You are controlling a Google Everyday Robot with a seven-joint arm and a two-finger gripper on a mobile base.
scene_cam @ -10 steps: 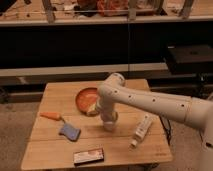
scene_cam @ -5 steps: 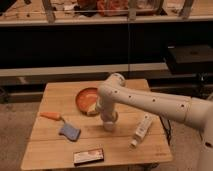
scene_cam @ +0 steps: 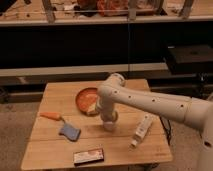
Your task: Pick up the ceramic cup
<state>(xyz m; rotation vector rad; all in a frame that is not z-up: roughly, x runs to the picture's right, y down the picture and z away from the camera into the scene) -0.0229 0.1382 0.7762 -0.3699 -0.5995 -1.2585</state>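
The white two-finger gripper (scene_cam: 108, 121) hangs straight down from the arm's wrist over the middle of the pale wooden table (scene_cam: 50, 145), its jaws spread wide and closed on nothing that shows. Directly beneath it, half hidden by the wrist, sits the small white ceramic cup (scene_cam: 109, 125) — whether the fingers already straddle its rim or stand just above it cannot be told.

Just behind and to the left of the gripper lies the wide orange-brown bowl (scene_cam: 85, 99), close enough to be nudged if the descent drifts that way. Off to the right lies the slim white bottle (scene_cam: 142, 128), on its side (it would likely roll if clipped). Further left are a blue-bladed spatula with an orange handle (scene_cam: 64, 126); nearer the front edge, a flat dark box (scene_cam: 88, 156).

The likeliest failure, I judge, is an off-centre close — one finger landing on the rim would tip or skid the smooth cup.
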